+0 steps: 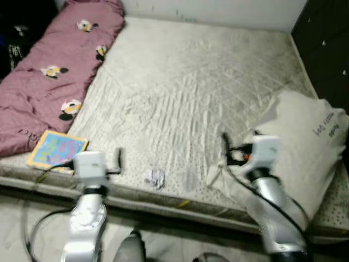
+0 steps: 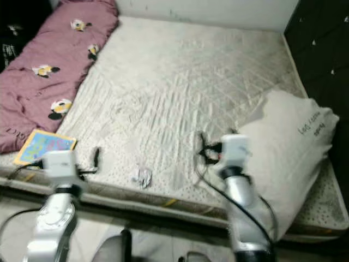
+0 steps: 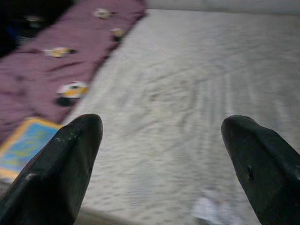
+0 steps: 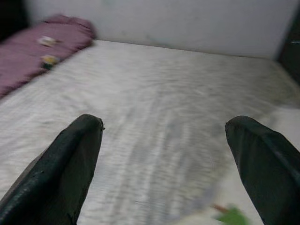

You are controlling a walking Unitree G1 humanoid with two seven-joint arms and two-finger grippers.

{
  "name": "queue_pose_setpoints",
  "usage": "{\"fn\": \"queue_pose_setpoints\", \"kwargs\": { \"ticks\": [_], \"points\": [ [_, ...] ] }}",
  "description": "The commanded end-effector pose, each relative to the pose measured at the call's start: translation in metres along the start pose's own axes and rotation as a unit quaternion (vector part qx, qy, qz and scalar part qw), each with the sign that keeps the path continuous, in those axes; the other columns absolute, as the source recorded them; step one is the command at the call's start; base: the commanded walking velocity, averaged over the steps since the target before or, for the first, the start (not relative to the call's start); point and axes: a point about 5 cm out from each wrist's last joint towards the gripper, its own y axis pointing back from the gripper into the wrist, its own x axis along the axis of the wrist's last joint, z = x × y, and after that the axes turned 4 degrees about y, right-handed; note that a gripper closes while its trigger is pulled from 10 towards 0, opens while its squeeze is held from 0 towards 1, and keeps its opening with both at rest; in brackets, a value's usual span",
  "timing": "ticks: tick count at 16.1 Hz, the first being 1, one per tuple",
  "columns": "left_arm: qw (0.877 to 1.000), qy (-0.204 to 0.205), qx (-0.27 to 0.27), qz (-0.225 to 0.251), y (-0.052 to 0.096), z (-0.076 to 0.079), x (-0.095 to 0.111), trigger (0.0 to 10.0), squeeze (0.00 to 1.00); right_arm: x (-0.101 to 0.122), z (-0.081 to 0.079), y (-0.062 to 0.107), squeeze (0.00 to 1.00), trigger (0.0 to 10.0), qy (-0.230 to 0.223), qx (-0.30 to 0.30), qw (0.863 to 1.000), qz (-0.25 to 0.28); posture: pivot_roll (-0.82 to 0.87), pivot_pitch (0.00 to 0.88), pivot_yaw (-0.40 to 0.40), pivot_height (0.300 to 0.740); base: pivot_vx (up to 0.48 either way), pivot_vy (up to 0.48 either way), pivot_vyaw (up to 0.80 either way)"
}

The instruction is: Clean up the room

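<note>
In the left eye view, a bare quilted mattress [image 1: 196, 93] takes up most of the scene, and everything else can be placed against it. A pink blanket [image 1: 54, 71] printed with cartoon figures lies along the mattress's left side, running from the far corner toward the near edge. A colourful book [image 1: 57, 150] rests on the near left corner of the mattress, just beside the blanket's near end. A small crumpled scrap of paper [image 1: 155, 177] sits on the mattress close to its near edge, about midway along. A big white pillow [image 1: 300, 147] with dark lettering lies on the near right corner of the mattress. The left gripper [image 1: 119, 159] hangs over the near edge of the mattress, between the book and the paper scrap. The right gripper [image 1: 224, 143] is over the mattress just beside the pillow's left edge.

The right eye view shows the same layout, with a dark headboard [image 2: 322, 49] standing along the mattress's right side.

In the left wrist view, the two black fingers [image 3: 61, 173] stand wide apart above the mattress, with the paper scrap blurred near the lower edge between them.

In the right wrist view, the fingers [image 4: 61, 173] are likewise spread wide over the mattress, holding nothing, with the blanket at its far side.
</note>
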Motion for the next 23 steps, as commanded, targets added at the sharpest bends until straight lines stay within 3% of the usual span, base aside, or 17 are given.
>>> {"fn": "queue_pose_setpoints", "kwargs": {
  "ticks": [1, 5, 10, 13, 16, 23],
  "points": [
    [1.0, 0.003, 0.009, -0.009, 0.0, -0.008, -0.002, 10.0, 0.0, -0.001, -0.002, -0.002, 0.0, 10.0, -0.003, -0.004, 1.0, -0.004, 0.03, 0.132, -0.076, 0.74, 0.0, 0.0, 0.0],
    [1.0, 0.009, -0.004, -0.012, -0.001, -0.006, -0.003, 10.0, 0.0, -0.003, 0.0, -0.003, 0.0, 10.0, -0.016, -0.014, 1.0, -0.005, 0.04, 0.114, -0.048, 0.74, 0.0, 0.0, 0.0],
    [1.0, -0.009, -0.029, -0.002, -0.019, -0.002, 0.002, 10.0, 0.0, -0.004, -0.003, 0.003, 0.0, 10.0, -0.032, -0.039, 0.999, 0.006, 0.0, 0.086, 0.014, 0.74, 0.0, 0.0, 0.0],
    [1.0, -0.008, -0.024, -0.004, -0.019, -0.003, 0.0, 10.0, 0.0, -0.002, 0.001, -0.004, 0.0, 10.0, -0.014, -0.032, 0.999, 0.004, 0.0, 0.088, -0.013, 0.74, 0.0, 0.0, 0.0],
    [1.0, 0.0, 0.007, -0.011, -0.01, -0.011, -0.007, 10.0, 0.0, -0.001, -0.003, -0.015, 0.0, 10.0, -0.01, 0.003, 1.0, 0.001, 0.05, 0.101, -0.08, 0.74, 0.0, 0.0, 0.0],
    [1.0, 0.017, 0.013, -0.013, -0.008, -0.015, -0.008, 10.0, 0.0, -0.001, -0.008, -0.014, 0.0, 10.0, -0.021, 0.02, 1.0, -0.003, 0.03, 0.119, -0.085, 0.74, 0.0, 0.076, 0.0]
  ]
}}
